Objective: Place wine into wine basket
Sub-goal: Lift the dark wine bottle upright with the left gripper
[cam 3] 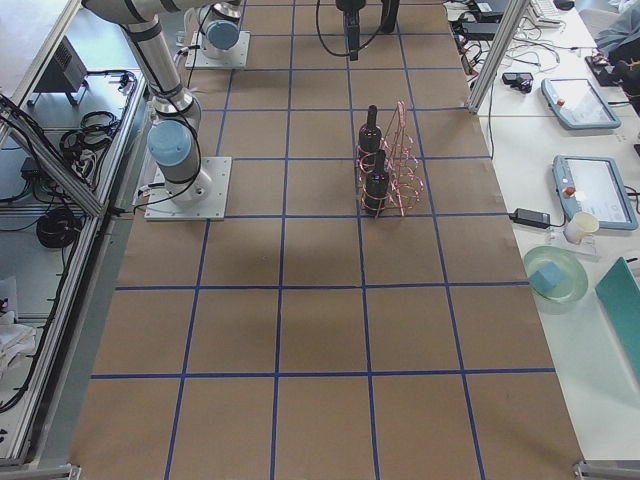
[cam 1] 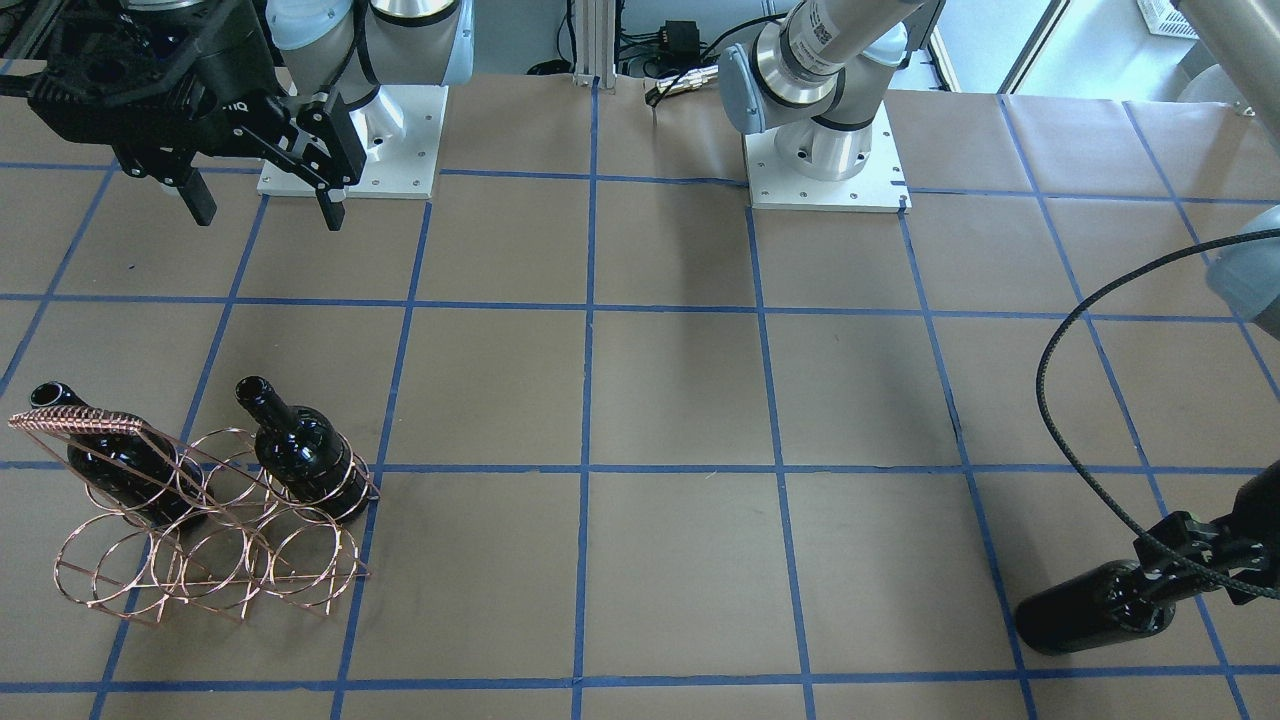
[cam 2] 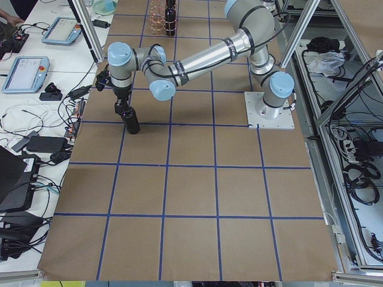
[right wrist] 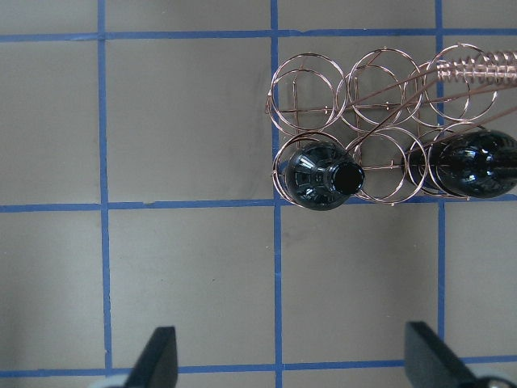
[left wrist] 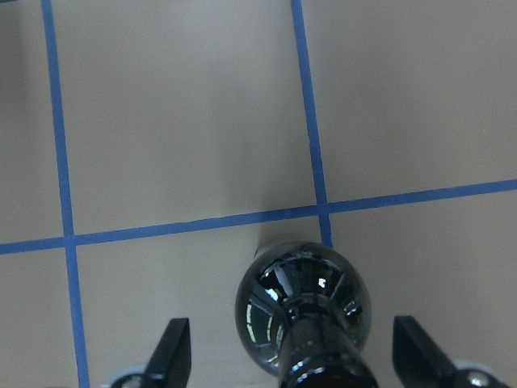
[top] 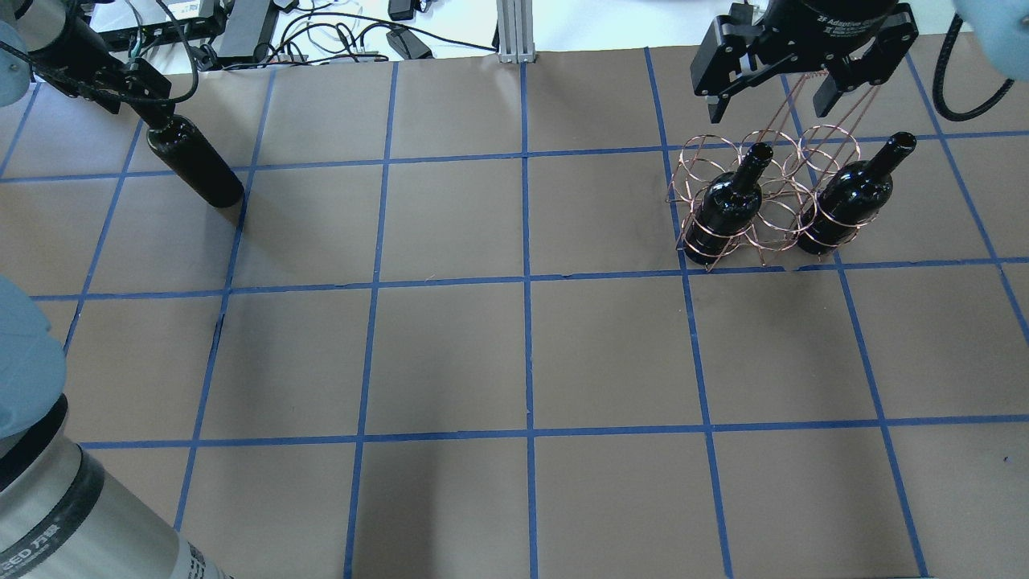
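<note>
A glossy black wine bottle stands upright on the table at its far left end; it also shows in the overhead view and the front view. My left gripper is open, its fingers wide on either side of the bottle's neck and not touching it. The rose-copper wine basket stands at the far right and holds two more bottles in the end rings of one row. My right gripper is open and empty, raised above the table beside the basket.
The table is brown paper with a blue tape grid. Both arm bases stand at the robot's edge. Cables and boxes lie beyond the far edge. A black cable loops above the table near the left wrist.
</note>
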